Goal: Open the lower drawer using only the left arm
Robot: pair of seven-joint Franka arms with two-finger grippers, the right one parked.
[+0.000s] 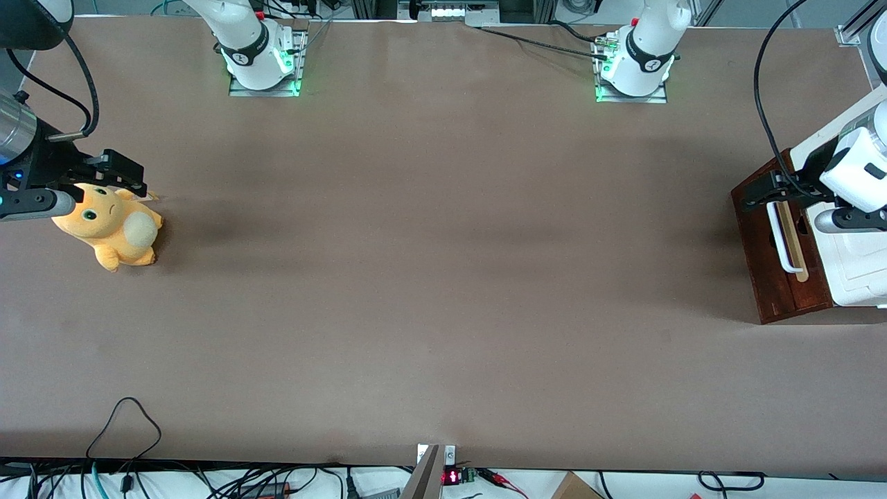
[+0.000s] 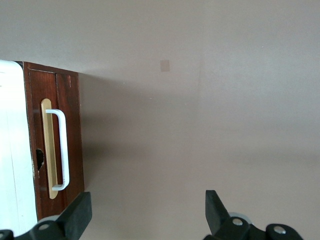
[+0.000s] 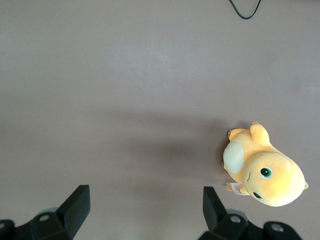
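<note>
Left arm's gripper [image 2: 147,217] is hanging above the dark red-brown cabinet front at the working arm's end of the table, fingers [image 2: 77,215] spread wide apart and holding nothing. In the front view the gripper [image 1: 766,194] is showing as a small black tip over the upper edge of the wooden front, not touching the handle as far as can be told. The left arm [image 1: 856,170], white at the wrist, is reaching in above the white cabinet top [image 1: 856,267].

Lower drawer [image 2: 55,145] is sitting closed, its front flush with the wood around it; no pale interior is showing. Its white U-shaped handle [image 2: 62,150] is lying along a pale wood strip [image 2: 47,150], and a small dark hole is showing just beside that strip. In the front view the lower drawer [image 1: 779,277] is facing the open table [image 1: 443,277].

Toward the parked arm's end of the table an orange plush toy [image 1: 111,225] is lying on the brown surface, well apart from the drawer
</note>
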